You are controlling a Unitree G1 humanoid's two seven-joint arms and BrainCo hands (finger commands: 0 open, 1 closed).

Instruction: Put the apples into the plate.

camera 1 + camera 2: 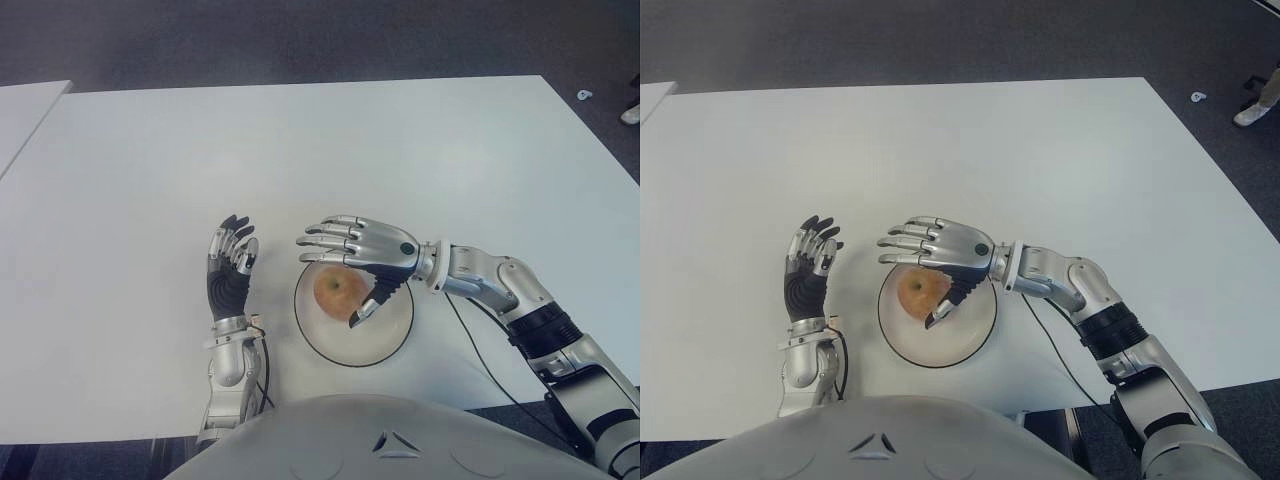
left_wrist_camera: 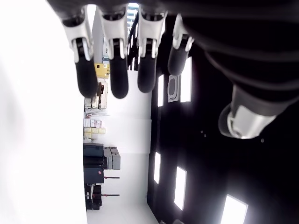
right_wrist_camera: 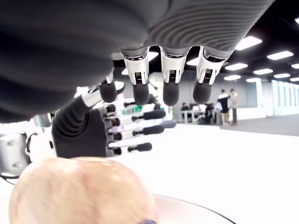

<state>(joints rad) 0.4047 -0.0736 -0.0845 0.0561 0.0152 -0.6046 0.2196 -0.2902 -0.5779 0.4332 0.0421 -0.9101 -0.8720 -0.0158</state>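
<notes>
1. The left hand (image 1: 231, 268) shows just left of the plate (image 1: 396, 335), palm turned toward it, fingers straight and spread, holding nothing. It looks idle. The risk on this side is small: a sideways drift could bump the plate rim and shift it across the table (image 1: 300, 150).

2. The apple (image 1: 340, 293) sits inside the plate, toward its far-left part. It is the only apple in view, so the task looks about finished. Being round, it could roll on the shallow dish if nudged, and it lies nearer the centre than the rim.

3. The right hand (image 1: 357, 250) hovers over the apple, fingers extended flat above it and the thumb (image 1: 372, 303) angled down beside its right side. Nothing is gripped; the right wrist view shows a clear gap between the fingertips and the fruit.

4. The main hazard is the withdrawal. If the hand pulls back low or sideways, the thumb could catch the apple and knock it over the rim, or drag the plate. Lifting straight up first would likely avoid that.
</notes>
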